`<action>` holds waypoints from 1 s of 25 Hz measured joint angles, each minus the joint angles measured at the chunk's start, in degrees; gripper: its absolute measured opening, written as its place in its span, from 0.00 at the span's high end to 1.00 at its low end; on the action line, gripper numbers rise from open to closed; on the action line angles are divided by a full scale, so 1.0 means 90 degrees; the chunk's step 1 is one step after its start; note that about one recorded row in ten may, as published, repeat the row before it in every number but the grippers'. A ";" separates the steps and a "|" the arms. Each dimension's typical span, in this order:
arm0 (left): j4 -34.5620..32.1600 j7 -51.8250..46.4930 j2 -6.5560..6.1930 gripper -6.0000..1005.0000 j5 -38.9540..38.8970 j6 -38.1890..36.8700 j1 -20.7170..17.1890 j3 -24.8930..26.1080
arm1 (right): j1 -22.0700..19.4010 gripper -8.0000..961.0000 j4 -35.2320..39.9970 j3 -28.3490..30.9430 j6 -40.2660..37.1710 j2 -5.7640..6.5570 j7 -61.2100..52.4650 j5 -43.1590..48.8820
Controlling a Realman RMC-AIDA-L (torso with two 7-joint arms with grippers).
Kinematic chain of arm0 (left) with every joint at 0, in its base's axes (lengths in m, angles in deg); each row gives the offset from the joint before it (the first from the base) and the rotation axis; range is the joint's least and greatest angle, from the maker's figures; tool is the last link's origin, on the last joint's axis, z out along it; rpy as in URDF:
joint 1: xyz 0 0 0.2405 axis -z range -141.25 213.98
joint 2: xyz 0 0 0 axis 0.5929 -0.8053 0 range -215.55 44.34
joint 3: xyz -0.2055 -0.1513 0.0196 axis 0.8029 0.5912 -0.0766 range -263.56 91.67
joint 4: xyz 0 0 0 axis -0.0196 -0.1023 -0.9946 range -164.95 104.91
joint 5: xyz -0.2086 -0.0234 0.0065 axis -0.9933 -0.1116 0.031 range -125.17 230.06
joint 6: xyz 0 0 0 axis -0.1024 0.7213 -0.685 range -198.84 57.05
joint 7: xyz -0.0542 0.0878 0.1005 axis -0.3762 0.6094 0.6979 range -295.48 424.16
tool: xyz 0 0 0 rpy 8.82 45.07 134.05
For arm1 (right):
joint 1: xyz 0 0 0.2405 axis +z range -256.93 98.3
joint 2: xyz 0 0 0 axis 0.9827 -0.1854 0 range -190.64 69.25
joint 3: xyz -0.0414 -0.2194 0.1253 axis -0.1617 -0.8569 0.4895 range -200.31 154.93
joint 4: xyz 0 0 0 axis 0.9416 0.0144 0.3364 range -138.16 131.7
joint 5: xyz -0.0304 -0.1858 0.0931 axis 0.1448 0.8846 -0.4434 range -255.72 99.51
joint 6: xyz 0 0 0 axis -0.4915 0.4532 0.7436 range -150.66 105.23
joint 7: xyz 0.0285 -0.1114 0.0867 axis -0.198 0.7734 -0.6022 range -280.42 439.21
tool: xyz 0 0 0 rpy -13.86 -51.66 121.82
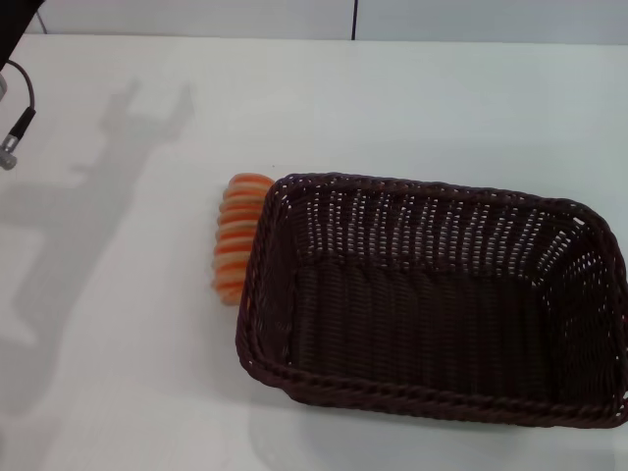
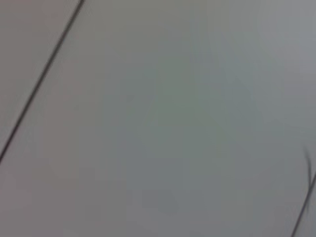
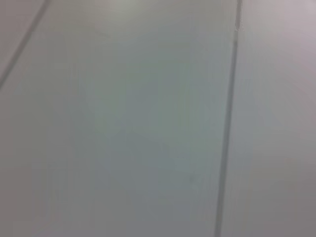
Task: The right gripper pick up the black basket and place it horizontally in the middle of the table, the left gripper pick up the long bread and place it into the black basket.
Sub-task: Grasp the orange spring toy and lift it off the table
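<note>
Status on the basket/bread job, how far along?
Basket sits lengthwise on the table, toward the right, so step one may be done. Nothing is in hand: neither end effector is in view. Left: bread lies outside, against the basket's left end; it has yet to go in.

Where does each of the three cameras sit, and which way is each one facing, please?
Head view: looks forward and down at the table, black basket and long bread; only a cable at its left edge.
Left wrist view: a plain pale surface with dark seams; no gripper.
Right wrist view: the same kind of seamed surface; no gripper.
Shared: both wrist views.
</note>
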 joint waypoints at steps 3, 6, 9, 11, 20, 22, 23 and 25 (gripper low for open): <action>0.0970 0.0204 -0.0109 0.16 0.0005 0.1604 -0.0115 -0.0022 | 0.0112 0.64 -0.0471 -0.0133 -0.0220 -0.0001 -0.0025 -0.0303; 0.1816 0.0640 -0.0087 0.16 0.0004 0.3302 -0.0109 0.0041 | 0.0139 0.64 -0.0737 -0.0249 -0.0334 -0.0001 -0.0063 -0.0453; 0.2546 0.1361 0.0186 0.16 0.0006 0.5210 0.0098 0.0347 | 0.0174 0.64 -0.0940 -0.0277 -0.0375 0.0003 -0.0070 -0.0475; 0.2849 0.2056 0.0568 0.16 0.0009 0.6703 0.0443 0.0790 | 0.0233 0.64 -0.1059 -0.0278 -0.0403 0.0012 -0.0072 -0.0477; 0.2053 0.2779 0.0852 0.16 -0.0075 1.0181 0.2550 0.1696 | 0.0528 0.64 -0.1657 -0.0071 -0.0439 0.0034 -0.0126 -0.0482; 0.1757 0.2793 0.0859 0.16 -0.0110 1.0579 0.2940 0.1813 | 0.0605 0.64 -0.1816 -0.0040 -0.0495 0.0036 -0.0213 -0.0482; 0.1757 0.2793 0.0859 0.16 -0.0110 1.0579 0.2940 0.1813 | 0.0639 0.64 -0.1882 -0.0024 -0.0534 0.0038 -0.0241 -0.0482; 0.1470 0.2801 0.0861 0.16 -0.0153 1.0798 0.3255 0.1885 | 0.0667 0.64 -0.1927 -0.0013 -0.0564 0.0039 -0.0259 -0.0482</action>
